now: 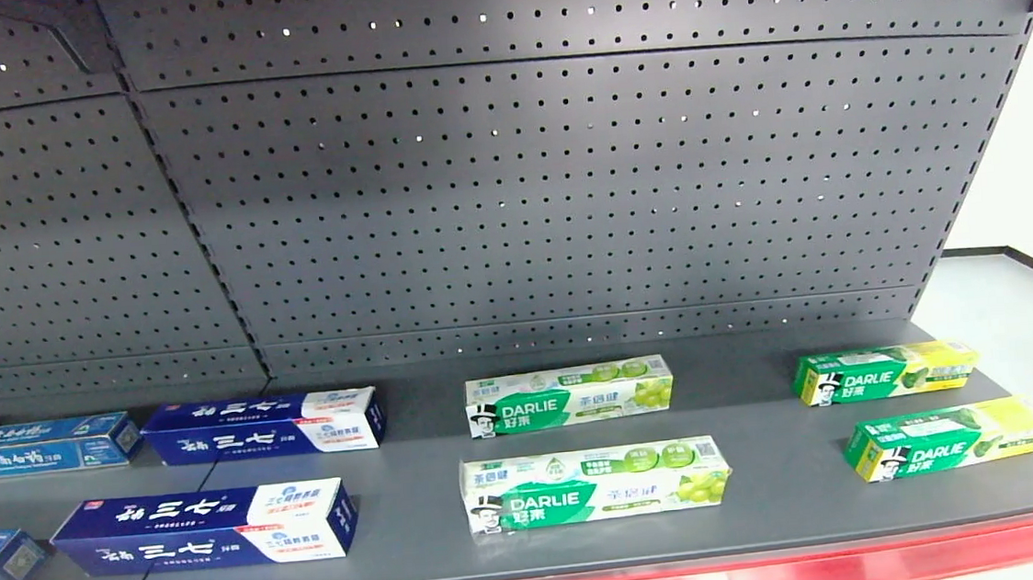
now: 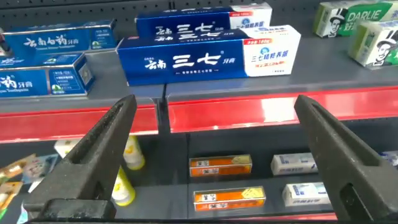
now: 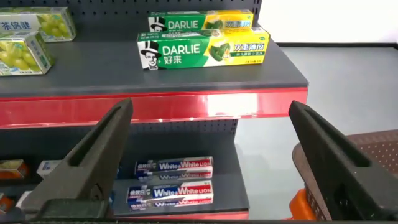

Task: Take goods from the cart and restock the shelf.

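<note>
Now, the left end effector [image 2: 216, 106] sits wide open, nothing between its dark fingers, facing the red front lip [image 2: 249, 115] of the shelf [image 1: 772, 491]. Just past that lip lies a dark blue-and-white toothpaste box [image 2: 208, 59], with a second dark blue box [image 2: 202, 18] behind it, nearer the pegboard back panel [image 1: 509, 189]. Two light blue boxes [image 2: 59, 36] lie further to the robot's left. Down on the lower shelf [image 2: 267, 143] lie two orange boxes [image 2: 221, 166], two white boxes [image 2: 293, 163] and some yellow bottles [image 2: 130, 152]. Over to the right end effector [image 3: 211, 107]: spread wide as well and empty, facing the same red lip at the shelf's right end. There a green-and-yellow toothpaste box [image 3: 202, 48] lies near the edge with another green-and-yellow box [image 3: 199, 22] behind it. Beneath them lie two blue-and-white boxes [image 3: 174, 167], one behind the other. Mid-shelf in the head view, two pale green-and-white toothpaste boxes [image 1: 594, 484] lie one behind the other, between the dark blue pair and the green-and-yellow pair, well apart from both. Every box lies flat, its long side along the shelf front.
</note>
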